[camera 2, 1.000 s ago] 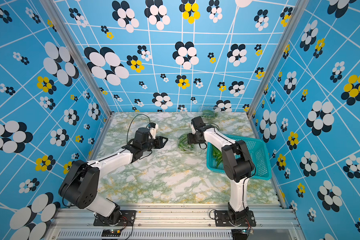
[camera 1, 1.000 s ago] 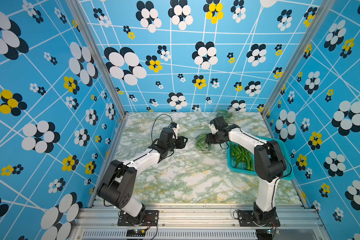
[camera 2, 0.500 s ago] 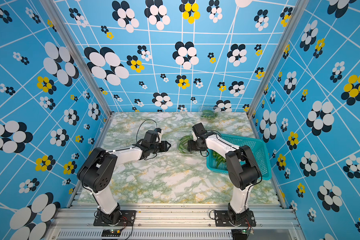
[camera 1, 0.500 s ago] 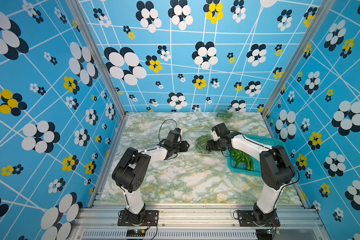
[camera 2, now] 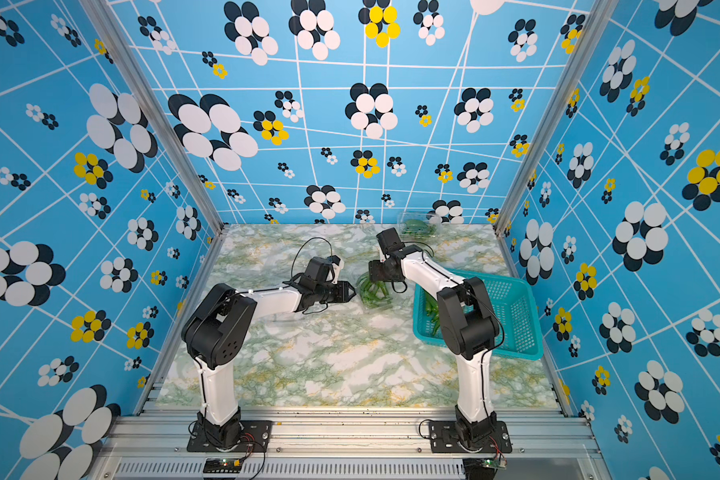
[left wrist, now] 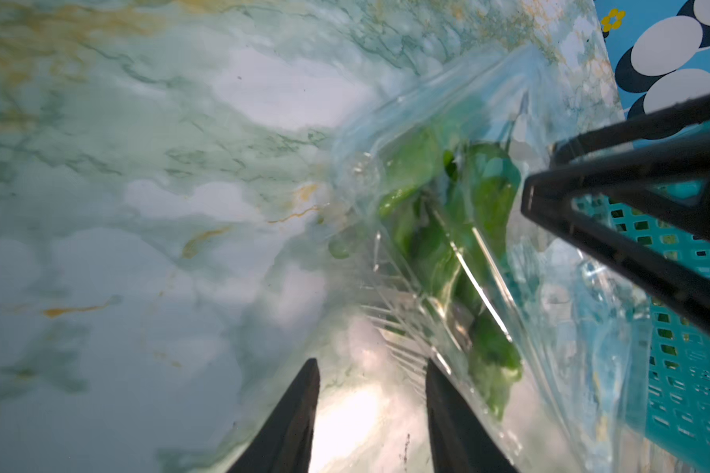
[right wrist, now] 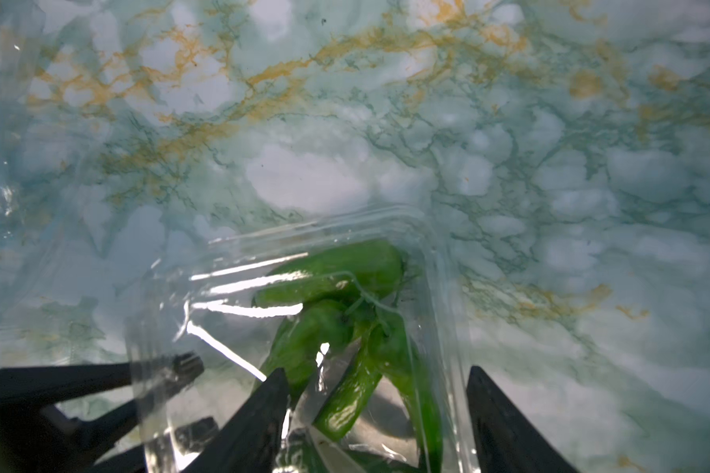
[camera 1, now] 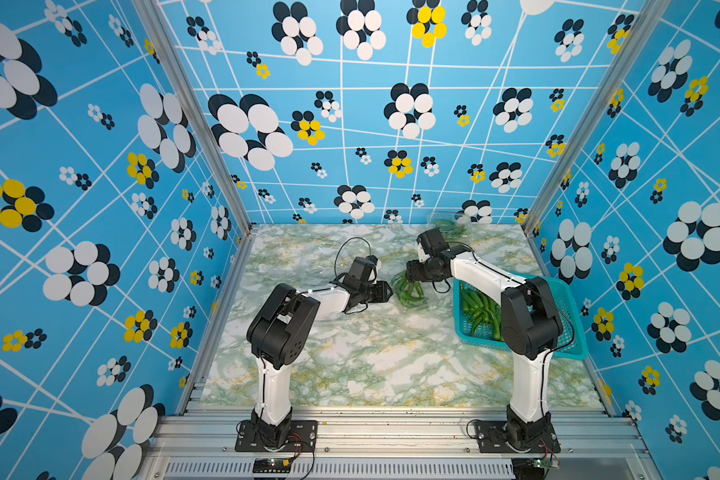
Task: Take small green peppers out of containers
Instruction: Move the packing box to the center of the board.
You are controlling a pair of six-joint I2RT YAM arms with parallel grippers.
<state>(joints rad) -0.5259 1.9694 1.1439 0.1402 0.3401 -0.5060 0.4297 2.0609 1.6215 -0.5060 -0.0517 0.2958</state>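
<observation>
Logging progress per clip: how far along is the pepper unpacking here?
Done: a pile of peppers lies in the teal basket. In hand: the right gripper, fingers apart, straddles peppers in the middle container, the left gripper at its edge. Left: the back container holds peppers.

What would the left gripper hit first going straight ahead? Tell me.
Most likely the clear ribbed plastic clamshell container holding slender glossy green peppers, right ahead of the left gripper; depth is hard to judge.

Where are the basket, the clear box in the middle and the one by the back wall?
Basket (camera 2: pixel 512 307): in a top view, bare mesh.
Middle box (right wrist: pixel 435 262): right wrist view, clear corner wall.
Back box (camera 2: pixel 414 226): in a top view, lid.
</observation>
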